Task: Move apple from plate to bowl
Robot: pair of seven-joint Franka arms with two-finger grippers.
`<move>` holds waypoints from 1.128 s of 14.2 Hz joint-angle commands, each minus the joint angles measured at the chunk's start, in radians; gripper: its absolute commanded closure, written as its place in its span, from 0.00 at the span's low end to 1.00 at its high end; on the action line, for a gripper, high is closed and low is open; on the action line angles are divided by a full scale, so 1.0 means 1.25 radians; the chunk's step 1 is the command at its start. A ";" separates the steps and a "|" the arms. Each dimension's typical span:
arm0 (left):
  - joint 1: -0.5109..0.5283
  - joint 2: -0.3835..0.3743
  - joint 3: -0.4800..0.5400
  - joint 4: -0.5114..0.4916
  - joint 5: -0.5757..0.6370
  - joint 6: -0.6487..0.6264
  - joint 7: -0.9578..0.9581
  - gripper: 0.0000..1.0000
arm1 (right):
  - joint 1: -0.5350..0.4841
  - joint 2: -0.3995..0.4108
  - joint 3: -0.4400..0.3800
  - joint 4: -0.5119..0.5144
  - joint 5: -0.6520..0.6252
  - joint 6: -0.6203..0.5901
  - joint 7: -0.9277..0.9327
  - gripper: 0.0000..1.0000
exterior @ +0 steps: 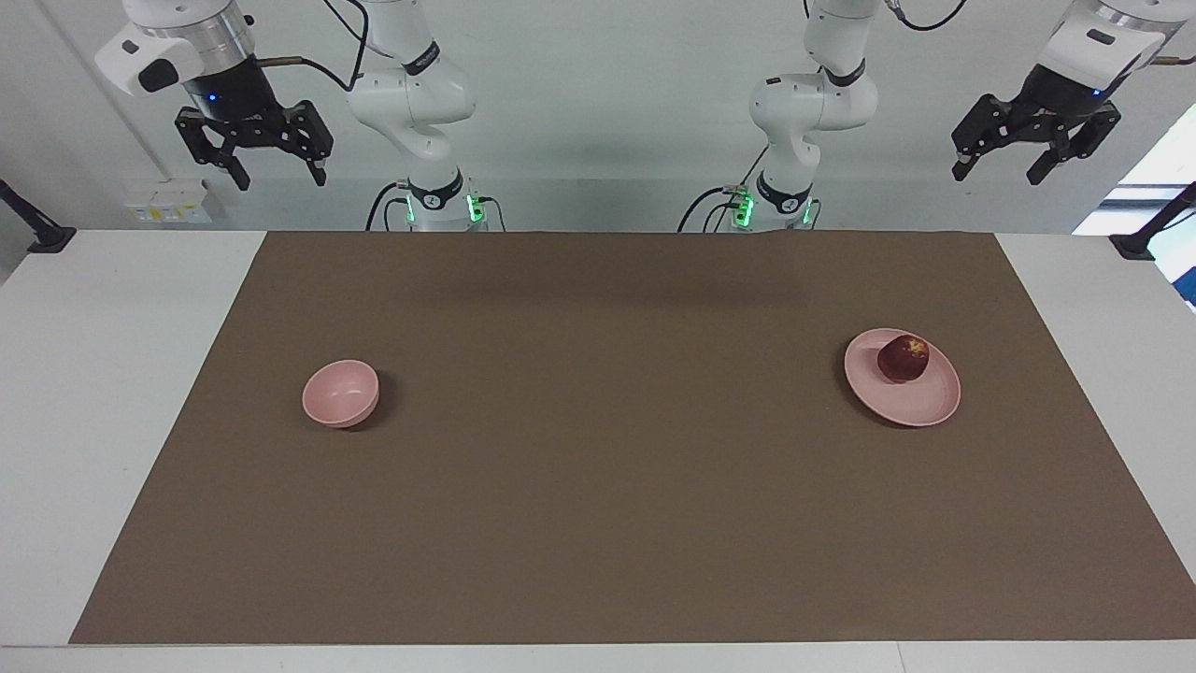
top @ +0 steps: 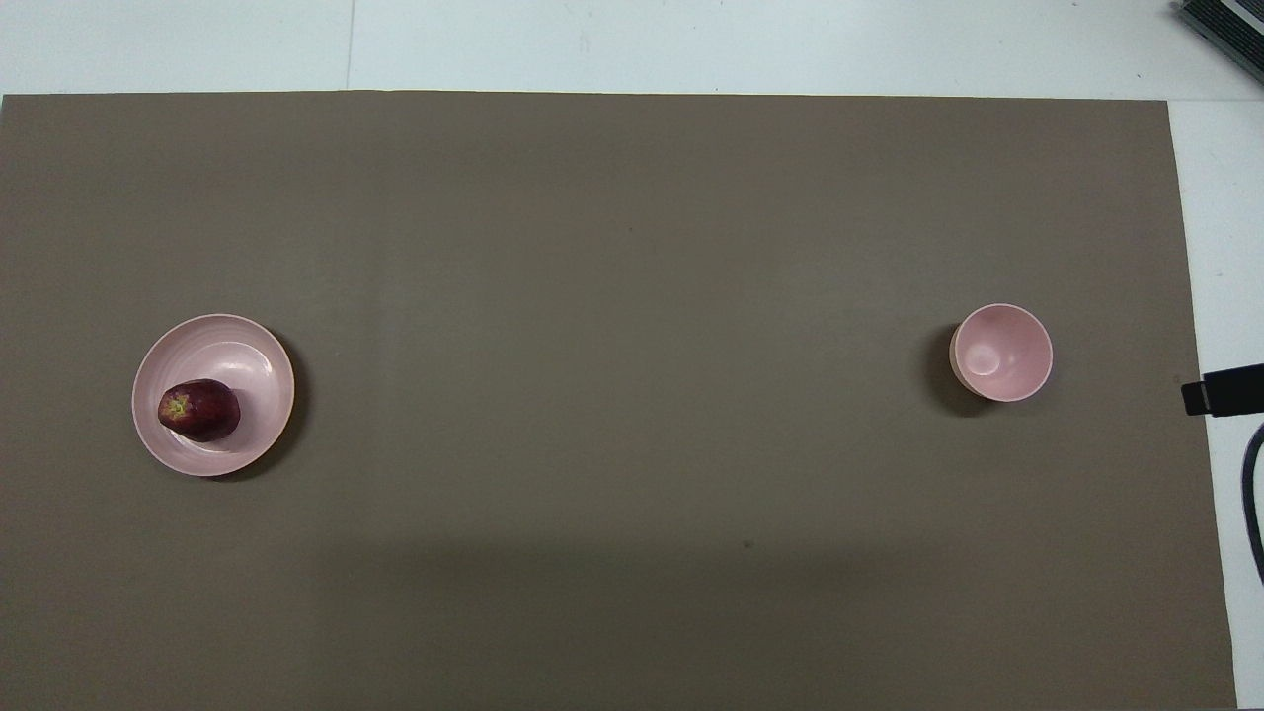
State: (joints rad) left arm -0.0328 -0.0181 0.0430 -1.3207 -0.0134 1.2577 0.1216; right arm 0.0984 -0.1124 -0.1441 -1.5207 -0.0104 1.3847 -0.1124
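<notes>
Brown mat across the white table; bowl toward the right arm's end, apple on the plate toward the left arm's end. Left gripper and right gripper raised, waiting, fingers apart, empty

From overhead: apple on the plate, bowl well apart

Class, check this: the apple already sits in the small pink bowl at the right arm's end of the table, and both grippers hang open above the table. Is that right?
Not quite. The apple sits on the plate at the left arm's end, as the overhead view shows; the bowl holds nothing. The left gripper and right gripper do hang open.
</notes>
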 commanded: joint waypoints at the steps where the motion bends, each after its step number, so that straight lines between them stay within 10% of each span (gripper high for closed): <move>1: 0.005 -0.017 -0.011 -0.015 0.012 0.005 -0.004 0.00 | -0.011 -0.017 0.002 -0.020 0.007 0.009 -0.024 0.00; 16: -0.002 -0.038 -0.021 -0.041 0.005 0.009 -0.002 0.00 | -0.010 -0.017 0.002 -0.020 0.008 0.009 -0.024 0.00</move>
State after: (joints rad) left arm -0.0334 -0.0332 0.0195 -1.3304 -0.0134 1.2568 0.1187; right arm 0.0984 -0.1125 -0.1442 -1.5207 -0.0104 1.3847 -0.1123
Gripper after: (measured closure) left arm 0.000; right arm 0.000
